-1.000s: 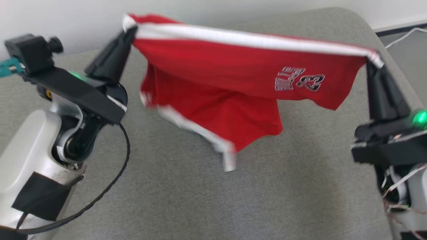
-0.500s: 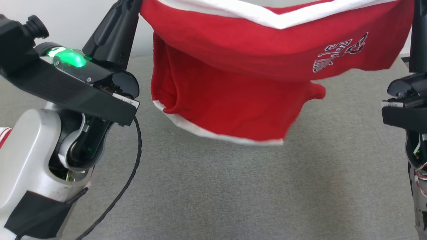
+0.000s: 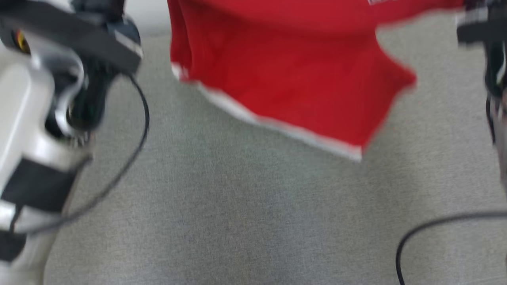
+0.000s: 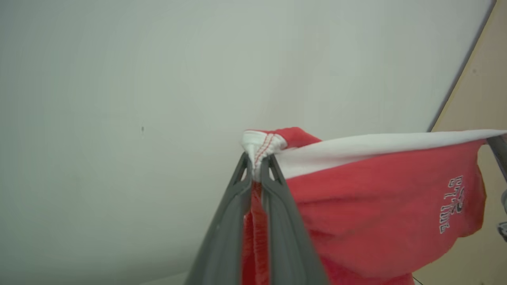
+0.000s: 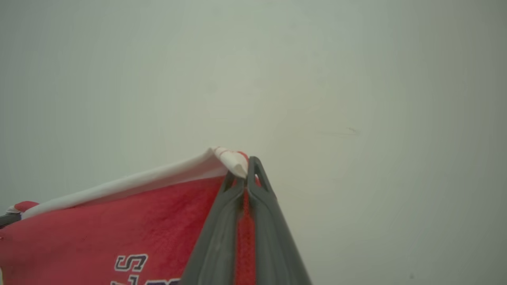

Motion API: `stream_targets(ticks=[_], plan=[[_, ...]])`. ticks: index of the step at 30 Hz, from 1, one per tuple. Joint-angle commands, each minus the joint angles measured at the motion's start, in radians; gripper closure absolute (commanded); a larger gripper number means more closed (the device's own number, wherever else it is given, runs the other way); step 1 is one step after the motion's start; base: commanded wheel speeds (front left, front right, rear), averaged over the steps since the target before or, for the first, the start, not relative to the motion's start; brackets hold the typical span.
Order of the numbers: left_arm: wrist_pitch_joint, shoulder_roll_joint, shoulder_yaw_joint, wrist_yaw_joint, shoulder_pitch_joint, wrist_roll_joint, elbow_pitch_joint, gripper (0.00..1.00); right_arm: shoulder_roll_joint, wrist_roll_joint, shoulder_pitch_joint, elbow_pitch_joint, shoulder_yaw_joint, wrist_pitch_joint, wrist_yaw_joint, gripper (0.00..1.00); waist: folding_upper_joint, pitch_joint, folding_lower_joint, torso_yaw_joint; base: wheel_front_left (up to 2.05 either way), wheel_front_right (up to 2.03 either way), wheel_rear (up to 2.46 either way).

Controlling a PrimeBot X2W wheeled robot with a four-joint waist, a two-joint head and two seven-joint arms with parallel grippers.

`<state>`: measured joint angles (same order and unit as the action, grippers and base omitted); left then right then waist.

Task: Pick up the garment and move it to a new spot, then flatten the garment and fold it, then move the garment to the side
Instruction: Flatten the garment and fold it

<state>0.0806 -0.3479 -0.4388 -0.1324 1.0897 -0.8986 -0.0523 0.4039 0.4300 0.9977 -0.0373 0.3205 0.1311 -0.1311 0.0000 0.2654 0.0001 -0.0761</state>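
Observation:
The garment [image 3: 293, 75] is a red pair of shorts with white trim and a printed logo. It hangs in the air above the grey cushion [image 3: 237, 221], stretched along its white side stripe between both grippers. In the left wrist view my left gripper [image 4: 259, 160] is shut on one bunched corner of the waistband of the garment [image 4: 376, 198]. In the right wrist view my right gripper [image 5: 245, 168] is shut on the other corner of the garment [image 5: 119, 229]. The head view is blurred; the garment's other white-edged side hangs free, clear of the cushion.
My pale left forearm [image 3: 27, 130] with a black cable [image 3: 130, 158] fills the left side of the head view. Part of my right arm [image 3: 491, 59] stands at the right edge, with another cable [image 3: 435, 225] low on the right. A pale wall [image 4: 158, 99] lies behind.
Both grippers have risen with the garment, so the held side edge has passed out of the top of the head view. The free side now swings higher above the cushion.

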Motion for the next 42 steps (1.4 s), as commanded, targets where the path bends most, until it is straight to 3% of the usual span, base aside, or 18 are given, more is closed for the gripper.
stream_targets(ticks=[1,3,6,13,19,32,42], plan=[[-0.019,0.009,0.004,0.007,0.065,0.021,-0.079,1.0,0.008,0.012,0.082,-0.078,0.024,0.042,0.001,1.0,0.0,0.056,-0.0001,0.008,0.0,0.0,0.0],[-0.068,0.031,-0.001,0.02,0.164,0.065,-0.217,1.0,-0.003,0.017,0.215,-0.221,0.062,0.098,0.001,1.0,0.0,0.084,-0.0001,0.009,0.0,0.0,0.0],[-0.116,0.051,-0.012,0.041,0.258,0.106,-0.33,1.0,-0.018,0.021,0.327,-0.332,0.094,0.127,0.001,1.0,0.0,0.114,-0.0001,0.009,0.0,0.0,0.0],[-0.185,0.105,-0.025,0.103,0.303,0.097,-0.449,1.0,-0.04,0.041,0.364,-0.388,0.186,0.135,0.001,1.0,0.0,0.173,-0.0001,0.019,0.0,0.0,0.0],[-0.268,0.13,-0.047,0.144,0.125,0.076,-0.432,1.0,-0.02,0.103,0.134,-0.297,0.254,0.135,0.001,1.0,0.0,0.202,-0.0001,0.039,0.0,0.0,0.0],[-0.34,0.122,-0.057,0.072,-0.442,0.071,-0.088,1.0,0.0,0.251,-0.516,-0.094,0.157,0.135,0.001,1.0,0.0,0.145,-0.0001,0.052,0.0,0.0,0.0],[-0.3,0.063,-0.093,0.066,-0.763,-0.009,0.069,1.0,-0.021,0.26,-0.849,0.026,0.057,0.041,0.001,1.0,0.0,0.036,-0.0001,0.038,0.0,0.0,0.0]])
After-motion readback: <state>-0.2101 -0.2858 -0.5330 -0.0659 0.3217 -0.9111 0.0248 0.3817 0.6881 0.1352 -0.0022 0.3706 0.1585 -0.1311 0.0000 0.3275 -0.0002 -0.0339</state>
